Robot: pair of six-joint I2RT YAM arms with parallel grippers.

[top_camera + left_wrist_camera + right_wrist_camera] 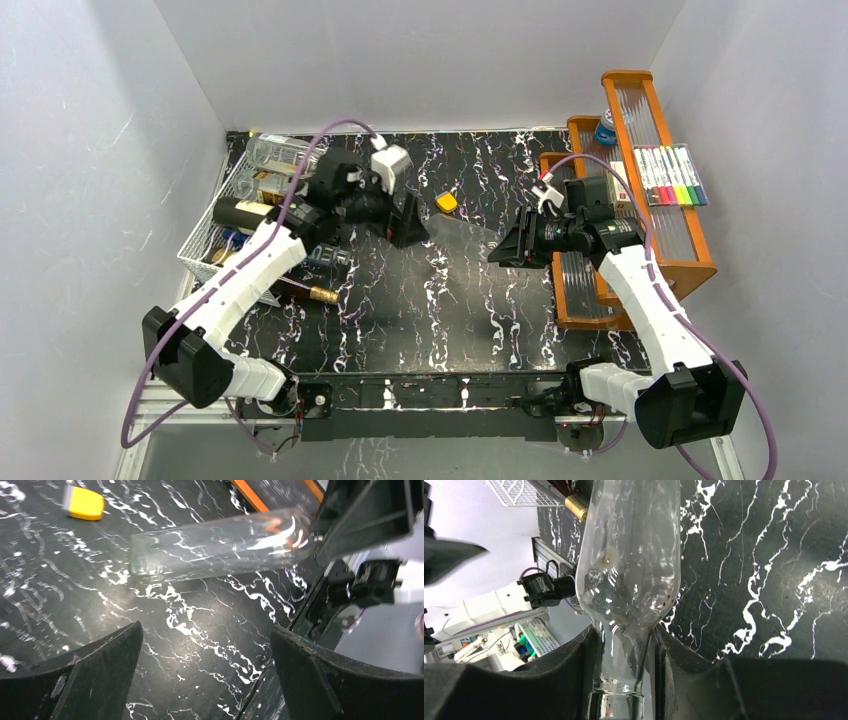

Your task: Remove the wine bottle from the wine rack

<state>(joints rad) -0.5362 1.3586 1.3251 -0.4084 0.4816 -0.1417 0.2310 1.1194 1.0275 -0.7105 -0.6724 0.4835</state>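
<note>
A clear glass wine bottle (pixel 629 565) hangs roughly level above the black marbled table (pixel 420 310), and my right gripper (pixel 626 645) is shut on its neck. In the left wrist view the bottle's body (pixel 220 547) lies across the top of the frame, its base pointing left. My left gripper (pixel 207 630) is open with nothing between its fingers, just short of the bottle's base. The white wire wine rack (pixel 215 235) stands at the table's left edge. It holds other bottles: a clear one (pixel 280 152), a dark one (pixel 245 212) and a gold-capped one (pixel 320 293).
A small yellow block (pixel 446 202) lies on the table behind the grippers. An orange tiered shelf (pixel 640 250) with coloured markers (pixel 672 175) fills the right side. White walls close in the table on three sides.
</note>
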